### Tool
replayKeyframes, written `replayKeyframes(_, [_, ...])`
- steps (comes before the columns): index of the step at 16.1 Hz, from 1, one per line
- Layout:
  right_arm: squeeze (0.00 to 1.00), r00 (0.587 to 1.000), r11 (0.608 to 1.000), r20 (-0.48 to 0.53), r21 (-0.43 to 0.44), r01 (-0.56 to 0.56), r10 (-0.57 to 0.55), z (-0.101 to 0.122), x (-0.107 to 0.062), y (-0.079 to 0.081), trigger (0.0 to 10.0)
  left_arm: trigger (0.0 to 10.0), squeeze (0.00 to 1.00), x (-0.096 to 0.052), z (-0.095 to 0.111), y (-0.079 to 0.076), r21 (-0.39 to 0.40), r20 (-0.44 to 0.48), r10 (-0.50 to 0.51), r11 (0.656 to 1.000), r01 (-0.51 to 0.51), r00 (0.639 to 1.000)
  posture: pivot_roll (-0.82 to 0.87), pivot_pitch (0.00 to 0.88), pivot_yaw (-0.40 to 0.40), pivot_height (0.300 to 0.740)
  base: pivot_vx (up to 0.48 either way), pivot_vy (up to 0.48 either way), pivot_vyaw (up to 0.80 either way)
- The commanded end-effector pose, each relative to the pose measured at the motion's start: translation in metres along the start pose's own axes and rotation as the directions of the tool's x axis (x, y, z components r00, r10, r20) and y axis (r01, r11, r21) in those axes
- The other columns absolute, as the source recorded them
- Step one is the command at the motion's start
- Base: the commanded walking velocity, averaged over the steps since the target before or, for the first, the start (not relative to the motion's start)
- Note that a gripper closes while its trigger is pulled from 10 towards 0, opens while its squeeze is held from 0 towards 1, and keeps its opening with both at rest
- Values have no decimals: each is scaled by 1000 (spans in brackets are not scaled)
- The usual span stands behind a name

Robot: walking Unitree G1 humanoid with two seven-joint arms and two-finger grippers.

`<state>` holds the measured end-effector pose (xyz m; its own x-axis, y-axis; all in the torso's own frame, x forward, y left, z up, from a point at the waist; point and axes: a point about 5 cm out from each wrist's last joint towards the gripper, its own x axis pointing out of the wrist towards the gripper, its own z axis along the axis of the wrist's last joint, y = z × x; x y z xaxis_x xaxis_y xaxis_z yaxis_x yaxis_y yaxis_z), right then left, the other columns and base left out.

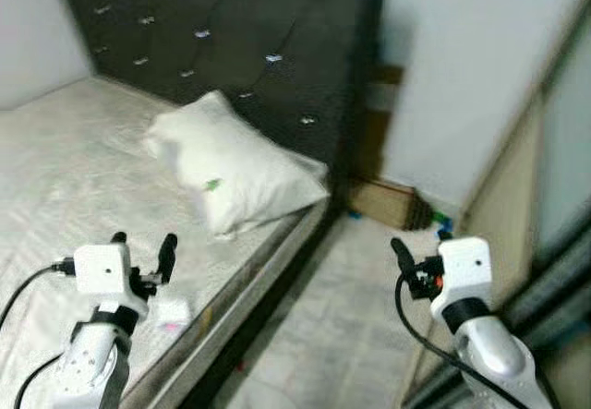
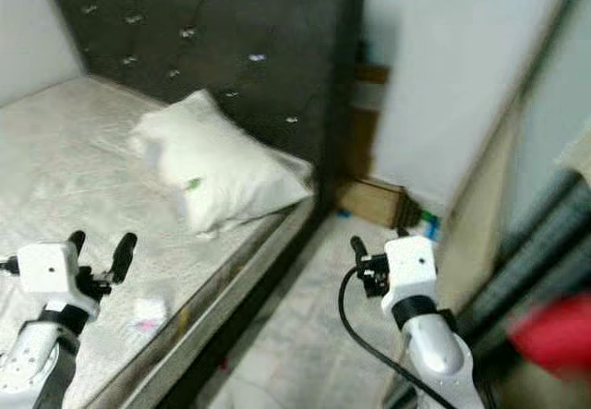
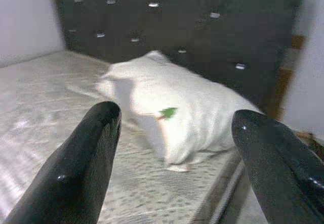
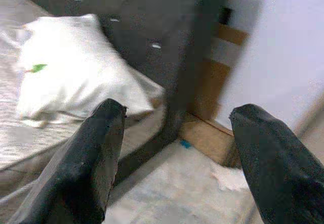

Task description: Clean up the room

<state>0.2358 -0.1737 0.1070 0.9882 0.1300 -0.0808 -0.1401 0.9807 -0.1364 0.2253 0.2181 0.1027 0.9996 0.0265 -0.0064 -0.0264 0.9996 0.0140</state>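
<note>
Left eye view findings: the robot stands at the corner of a bed (image 1: 55,169) with a dark tufted headboard (image 1: 231,40), both arms raised in front of it. The left pincer (image 1: 143,254) hangs over the mattress edge with its fingers set wide and nothing between them; the right pincer (image 4: 172,153) is out over the floor (image 1: 323,317) in the gap beside the bed, likewise spread wide and empty. A white pillow (image 1: 231,164) lies askew near the bed corner, one end reaching the mattress edge, with a small green scrap (image 1: 213,185) on its face. A small white item with a pink mark (image 1: 171,312), identity not determinable, lies on the mattress just beside and below the left pincer. Near the headboard foot, a flat brown cardboard piece (image 1: 383,201) and small coloured bits (image 1: 441,217), too blurred to name, sit on the floor ahead of the right pincer and well apart from it. Assessment: tidying appears at an early stage; nothing is held, and the loose items on bed and floor remain to be collected. The pillow sits ahead of the left pincer, clear of contact.
</note>
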Motion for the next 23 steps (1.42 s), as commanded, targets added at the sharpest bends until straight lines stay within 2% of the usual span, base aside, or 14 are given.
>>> replayKeyframes(1, [0,999,999,24,32,-32,31,4,3,4,10000,10000,0,-1,-2,3,1,-12,9,1000,-9,1000,-44,0,-61,740,0,0,0])
replayKeyframes(17, [0,998,999,29,-3,-51,51,8,2,2,10000,10000,0,-1,0,0,-25,3,-5,1000,5,1000,-58,0,-64,740,0,0,0])
replayKeyframes(23, [0,998,999,26,-3,-55,55,7,2,2,10000,10000,0,0,-1,-1,-29,3,-5,1000,5,1000,-59,0,-66,740,134,0,604])
